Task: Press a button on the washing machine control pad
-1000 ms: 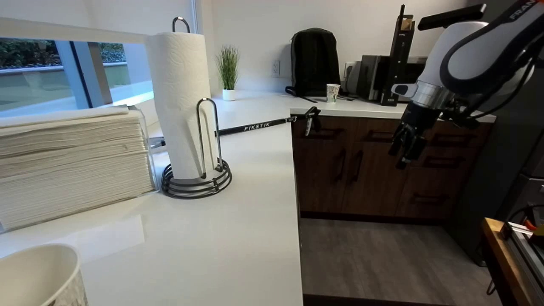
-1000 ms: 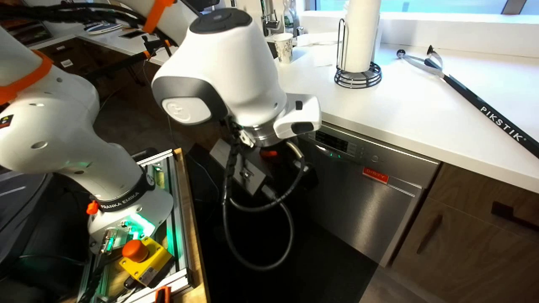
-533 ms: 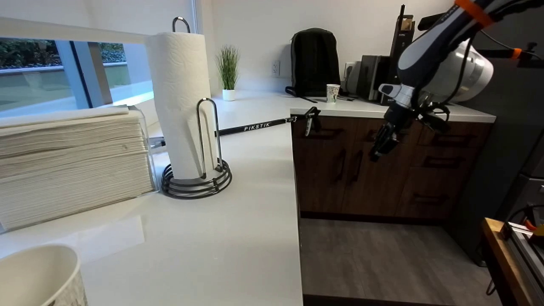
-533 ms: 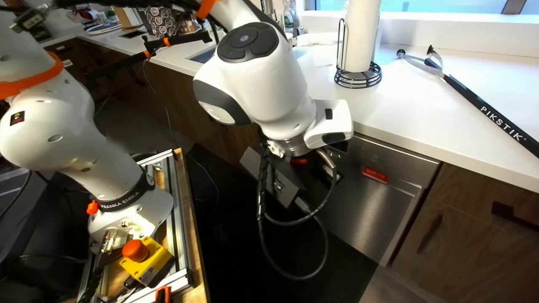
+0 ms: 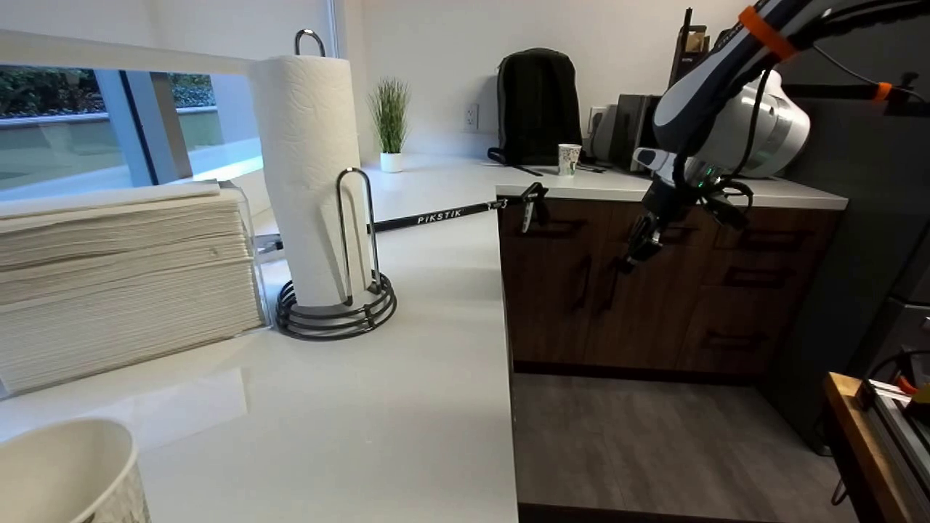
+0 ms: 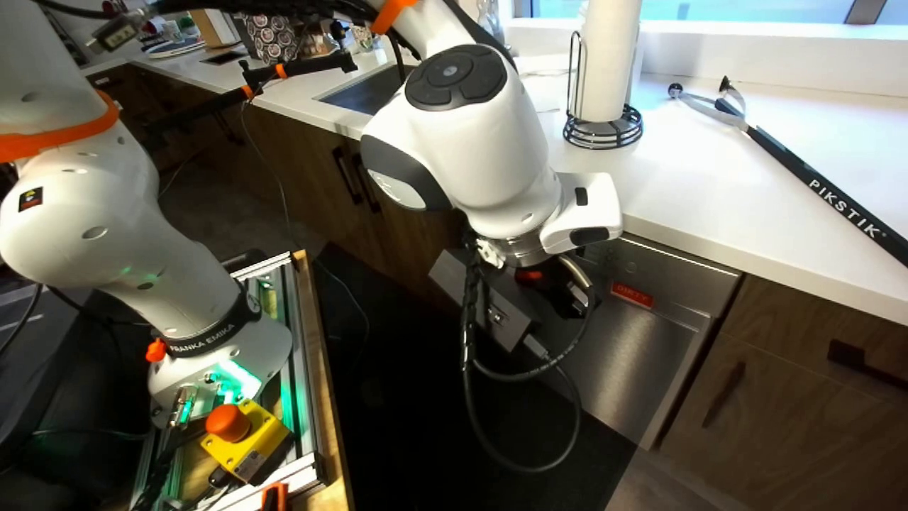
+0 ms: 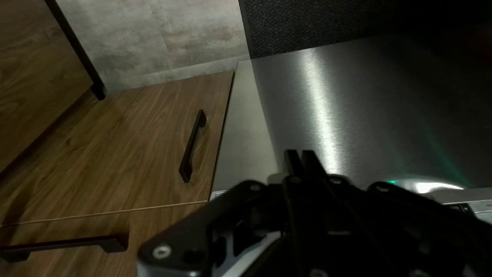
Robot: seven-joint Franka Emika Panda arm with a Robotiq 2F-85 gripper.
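Note:
The washing machine (image 6: 610, 369) is a steel-fronted appliance under the white counter, with a red DIRTY label. Its control pad (image 6: 663, 270) runs along the top of the front; the arm's wrist covers the left part in that exterior view. In the wrist view the steel door (image 7: 292, 96) fills the right side, and a sliver of the control pad (image 7: 463, 209) shows low at the right. My gripper (image 7: 300, 152) is shut, its dark fingertips almost together with nothing between them. In an exterior view the gripper (image 5: 629, 264) points down toward the counter side, apart from the counter.
The counter edge (image 6: 681, 245) overhangs the machine front. On the counter stand a paper towel holder (image 6: 603, 128) and a PIKSTIK grabber (image 6: 816, 181). Wooden cabinets with a dark handle (image 7: 192, 146) adjoin the machine. A cable loop (image 6: 521, 454) hangs below the wrist.
The arm has moved toward the counter and the machine front, covering the pad's display in an exterior view. The gripper has gone from open to shut.

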